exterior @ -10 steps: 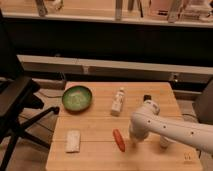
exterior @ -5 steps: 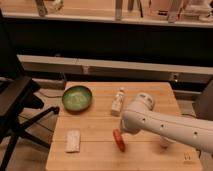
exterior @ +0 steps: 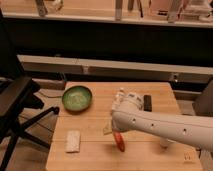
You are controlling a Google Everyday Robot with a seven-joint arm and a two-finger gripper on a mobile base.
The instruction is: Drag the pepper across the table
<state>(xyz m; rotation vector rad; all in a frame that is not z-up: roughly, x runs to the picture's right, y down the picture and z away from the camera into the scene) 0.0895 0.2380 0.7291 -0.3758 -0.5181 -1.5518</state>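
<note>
Lying near the front edge of the table [exterior: 90, 155], the pepper [exterior: 119, 141] is seen with its long axis running front to back, directly beneath the gripper [exterior: 114, 131], only its far tip hidden by the white arm [exterior: 165, 127] reaching from the right.

Single cam, looking down at an angle from high behind the arm, facing the far wall & sitting mid-range. The gripper [exterior: 116, 131] is hanging low-centre over the table [exterior: 90, 135]; far edge lying beyond it, near edge cropped.
</note>
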